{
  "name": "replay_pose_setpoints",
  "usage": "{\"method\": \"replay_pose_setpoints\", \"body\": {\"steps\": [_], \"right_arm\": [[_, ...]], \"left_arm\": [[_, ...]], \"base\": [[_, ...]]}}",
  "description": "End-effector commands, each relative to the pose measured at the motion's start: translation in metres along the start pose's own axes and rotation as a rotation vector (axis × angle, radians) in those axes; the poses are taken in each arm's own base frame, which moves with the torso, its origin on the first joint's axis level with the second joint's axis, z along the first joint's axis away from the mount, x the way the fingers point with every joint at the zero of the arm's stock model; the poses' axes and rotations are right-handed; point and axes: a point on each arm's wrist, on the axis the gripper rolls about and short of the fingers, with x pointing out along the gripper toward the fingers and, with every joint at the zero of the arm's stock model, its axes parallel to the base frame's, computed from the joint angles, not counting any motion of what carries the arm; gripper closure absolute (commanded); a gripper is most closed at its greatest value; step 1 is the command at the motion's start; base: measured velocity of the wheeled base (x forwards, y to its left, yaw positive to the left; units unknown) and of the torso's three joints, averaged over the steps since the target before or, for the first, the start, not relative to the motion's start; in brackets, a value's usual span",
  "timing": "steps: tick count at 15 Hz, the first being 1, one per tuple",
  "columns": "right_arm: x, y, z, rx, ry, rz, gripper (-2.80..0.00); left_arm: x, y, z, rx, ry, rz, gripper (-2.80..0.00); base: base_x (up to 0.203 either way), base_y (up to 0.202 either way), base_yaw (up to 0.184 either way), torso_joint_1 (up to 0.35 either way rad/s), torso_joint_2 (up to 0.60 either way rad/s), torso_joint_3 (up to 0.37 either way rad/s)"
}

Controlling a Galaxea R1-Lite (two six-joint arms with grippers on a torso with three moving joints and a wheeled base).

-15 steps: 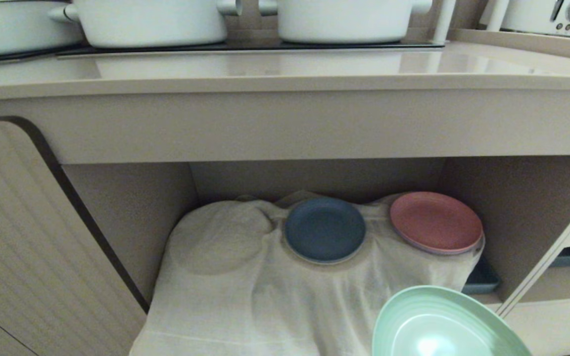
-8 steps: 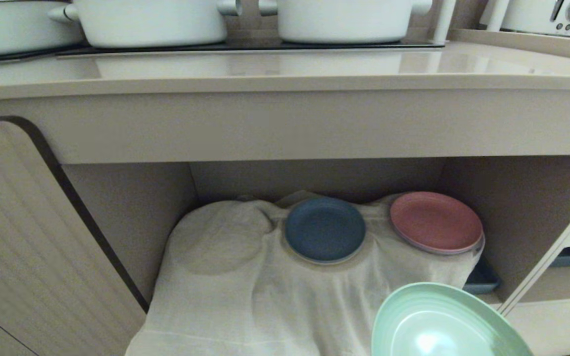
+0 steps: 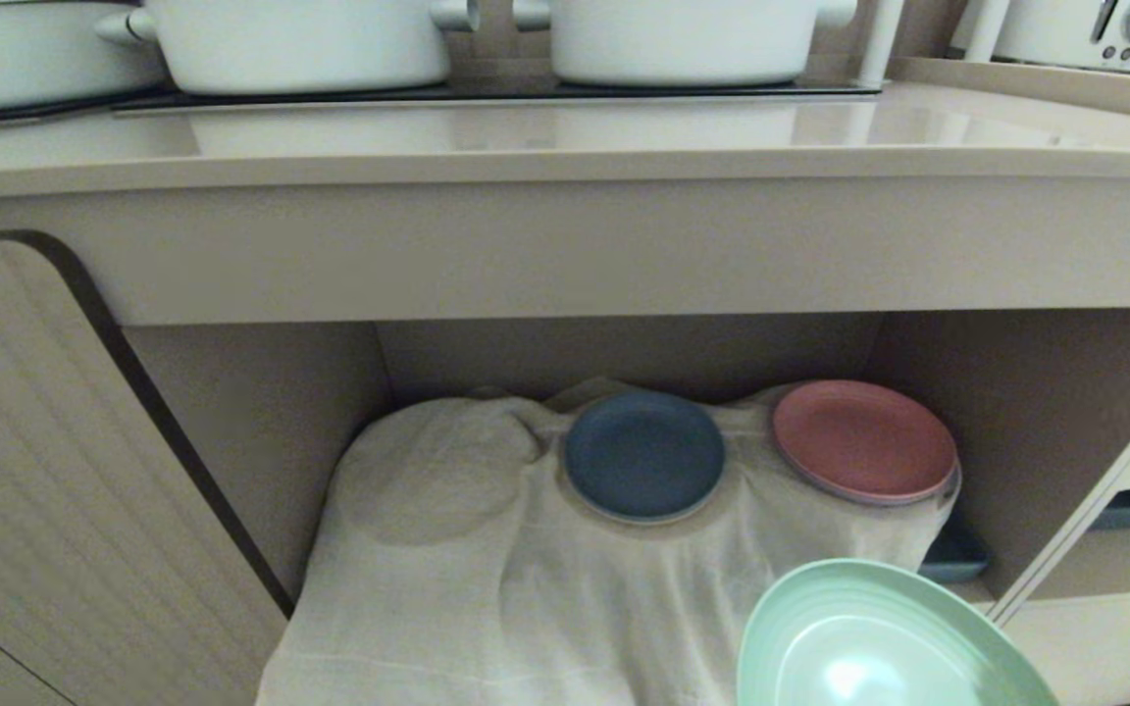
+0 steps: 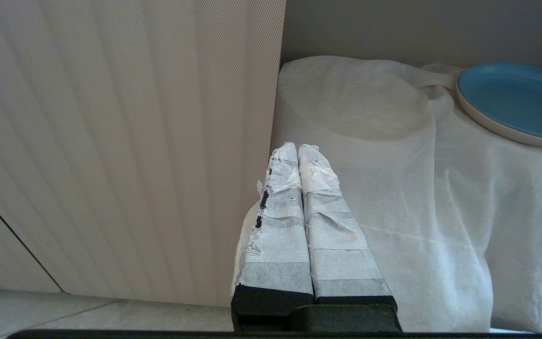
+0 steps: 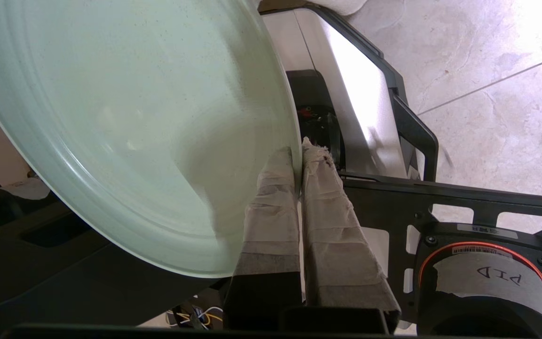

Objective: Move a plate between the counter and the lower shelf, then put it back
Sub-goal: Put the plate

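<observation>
- I have the right gripper [image 5: 298,155] clenched on the rim of the plate [image 3: 879,637]; the taped fingers [image 5: 271,197] pinch the edge from both faces, one on the inner side, one behind it; the gripper itself is outside the head view
- The plate is mint green and tilted, its hollow turned toward my head camera; it hangs in the air at the lower right, in front of the lower shelf [image 3: 1016,412] and below the bench [image 3: 565,147]; it rests on neither
- The left gripper [image 4: 298,148] sits idle with its jaws pressed together on nothing, beside the ribbed cabinet door [image 4: 125,141] and in front of the white cloth [image 4: 393,188]
- On the shelf the cloth drapes over its front edge; a dark blue plate [image 3: 643,456] lies near the middle and a pink plate [image 3: 864,441] at the right rear, the two apart
- On the bench two white pots [image 3: 300,39] stand on the black hob [image 3: 487,93]; the beige front strip carries nothing
- Through the right wrist camera I see pale stone floor [image 5: 487,94] past the plate's edge
</observation>
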Motion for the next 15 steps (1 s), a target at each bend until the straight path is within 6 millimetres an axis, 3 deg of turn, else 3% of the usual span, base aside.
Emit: {"method": "replay_pose_setpoints", "body": {"steps": [1, 15], "right_arm": [[0.0, -0.0001, -0.0004, 0.003, 0.003, 0.001, 0.0], [0.0002, 0.0002, 0.0009, 0.005, 0.0, -0.002, 0.0]], "left_arm": [[-0.0001, 0.0, 0.0002, -0.001, -0.001, 0.0, 0.0], [-0.0001, 0.0, 0.0003, -0.001, -0.002, 0.0, 0.0]], "base": [[0.0, 0.0, 0.0, 0.0, 0.0, 0.0], [0.0, 0.0, 0.0, 0.0, 0.0, 0.0]]}}
